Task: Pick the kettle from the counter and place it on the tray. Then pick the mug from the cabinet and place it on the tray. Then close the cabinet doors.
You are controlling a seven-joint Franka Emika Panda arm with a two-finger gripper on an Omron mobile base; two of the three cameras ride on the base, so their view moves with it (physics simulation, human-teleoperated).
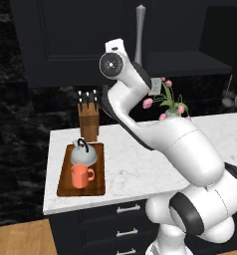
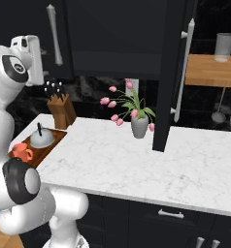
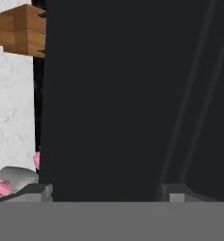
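On the white counter [image 1: 140, 164], at its left end, lies the wooden tray [image 1: 66, 185]. It carries the silver kettle [image 1: 83, 154] and, in front of it, the orange mug [image 1: 80, 176]; both show again as kettle [image 2: 41, 138] and mug [image 2: 21, 152]. My arm is raised and the hand [image 1: 115, 54] is up at the black cabinet's left door [image 1: 65, 40], which looks shut or nearly so, beside its bar handle [image 1: 140, 35]. The gripper [image 3: 104, 194] is open, fingertips [image 3: 38, 190] wide apart, facing a black door panel [image 3: 132, 94] at close range. The right door [image 2: 168, 72] stands open.
A knife block [image 1: 88, 119] stands behind the tray. A grey vase of pink tulips [image 2: 139, 125] sits mid-counter under the open cabinet interior [image 2: 117, 38]. A wooden shelf [image 2: 209, 70] with a cup, and hanging utensils [image 2: 226, 114], are at the far right. Dark drawers [image 1: 125, 219] lie below.
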